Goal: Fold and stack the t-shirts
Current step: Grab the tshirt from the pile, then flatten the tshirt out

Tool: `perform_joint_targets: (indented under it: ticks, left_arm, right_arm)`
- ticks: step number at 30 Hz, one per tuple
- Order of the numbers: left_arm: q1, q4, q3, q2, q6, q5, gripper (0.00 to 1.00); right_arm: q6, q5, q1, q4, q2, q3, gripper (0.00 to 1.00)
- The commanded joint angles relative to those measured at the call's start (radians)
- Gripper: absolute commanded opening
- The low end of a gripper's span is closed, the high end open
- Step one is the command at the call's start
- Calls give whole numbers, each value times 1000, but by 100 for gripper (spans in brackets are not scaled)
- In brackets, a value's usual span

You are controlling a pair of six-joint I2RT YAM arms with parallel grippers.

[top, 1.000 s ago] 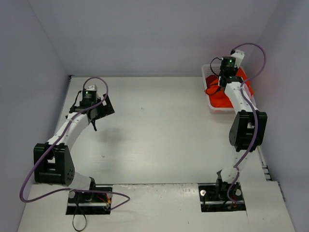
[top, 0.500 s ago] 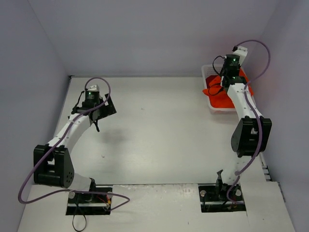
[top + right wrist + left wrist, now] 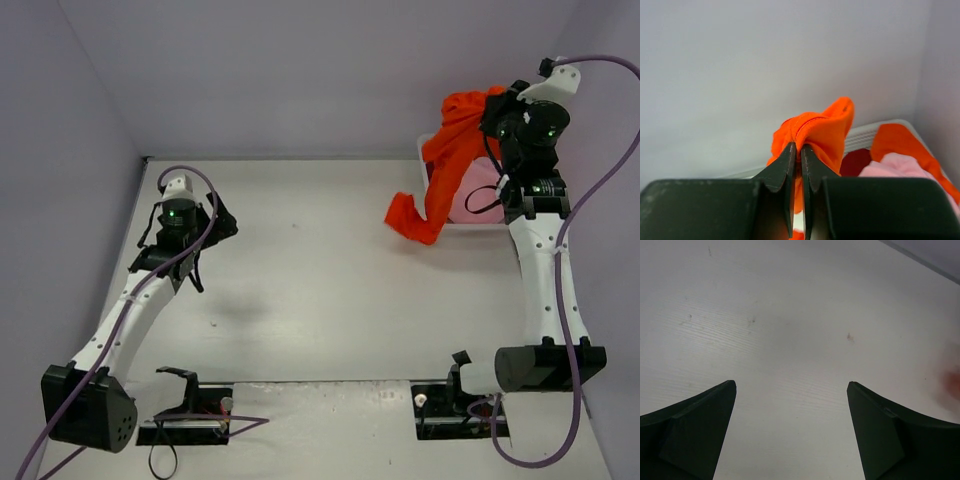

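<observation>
- R gripper point(image 3: 800, 147): jaws pressed together on a bunched fold of the large orange-red t-shirt point(image 3: 447, 150). It is held high above the basket point(image 3: 478, 227), close to the back wall.
- Orange-red t-shirt: hangs from the R gripper in one long drape. Its lower end is a crumpled lump just left of the basket, over the table point(image 3: 320, 290). Contact w/ the tabletop can't be told.
- Basket: white lattice, at the far-right corner of the table; the other shirts lie inside.
- Pink t-shirt point(image 3: 890, 167): in the basket, below the R gripper.
- Dark red t-shirt point(image 3: 855, 162): in the basket, just beside the pink one; only a small patch shows.
- Second orange t-shirt point(image 3: 897, 140): in the basket, along the pink one's far and right-hand edges in the R wrist view.
- L gripper point(image 3: 791, 385): jaws spread wide, nothing btwn them. It hangs over bare tabletop at the left rear, well apart from all the shirts.
</observation>
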Motion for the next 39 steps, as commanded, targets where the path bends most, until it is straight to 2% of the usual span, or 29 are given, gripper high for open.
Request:
perform_joint_targets:
  ticks: [1,8,13,19,23,29,39]
  left_arm:
    - [-33,80,39,-41,-12,-11,88]
    - [-93,72,82,-26,-9,-28,88]
    - [-152,106,125,8,-18,-18,88]
    - [-220,206,203,100,-14,15,88]
    - [-235,320,257,208,-47,142,88]
    - [-258,384,288,273,-69,213,88]
    - [-268,531,288,281,-116,295,88]
  right_arm:
    - [65,-169,5,79,-30,-3,0]
    - [151,-341,5,87,-46,-36,0]
    - [265,-485,5,165,-64,-95,0]
    - [311,-525,104,190,-70,-89,0]
    - [317,-533,191,187,-75,-60,0]
    - [355,-582,213,187,-86,-48,0]
    - [414,-647,236,213,-113,-102,0]
